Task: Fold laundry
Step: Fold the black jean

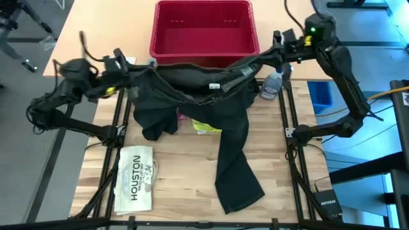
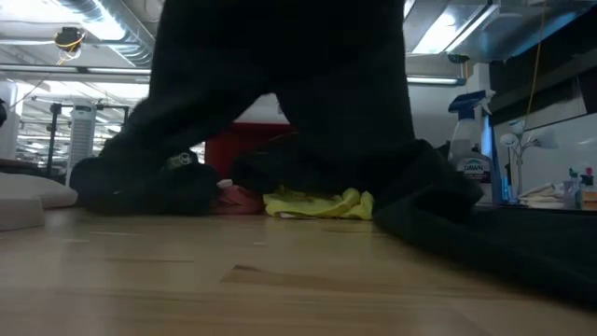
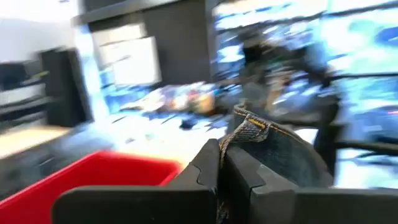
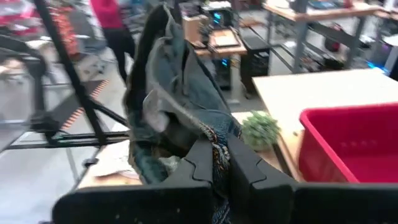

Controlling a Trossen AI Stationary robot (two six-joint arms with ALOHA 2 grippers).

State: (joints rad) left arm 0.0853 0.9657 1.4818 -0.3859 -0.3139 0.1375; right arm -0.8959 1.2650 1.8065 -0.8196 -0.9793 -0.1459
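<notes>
One flat white item (image 1: 135,178) printed "HOUSTON" lies on the table (image 1: 185,191), well below the left claw (image 1: 125,69) in the high view. One pair of black trousers (image 1: 211,102) hangs stretched between the two claws. The left claw is clamped on one end of the waistband, and the right claw (image 1: 276,56) pinches the other end. One leg trails down onto the table. Under the trousers lie one yellow T-shirt (image 2: 317,203) and one pink cloth (image 2: 238,199). One red basket (image 1: 203,29) sits just beyond the waistband.
</notes>
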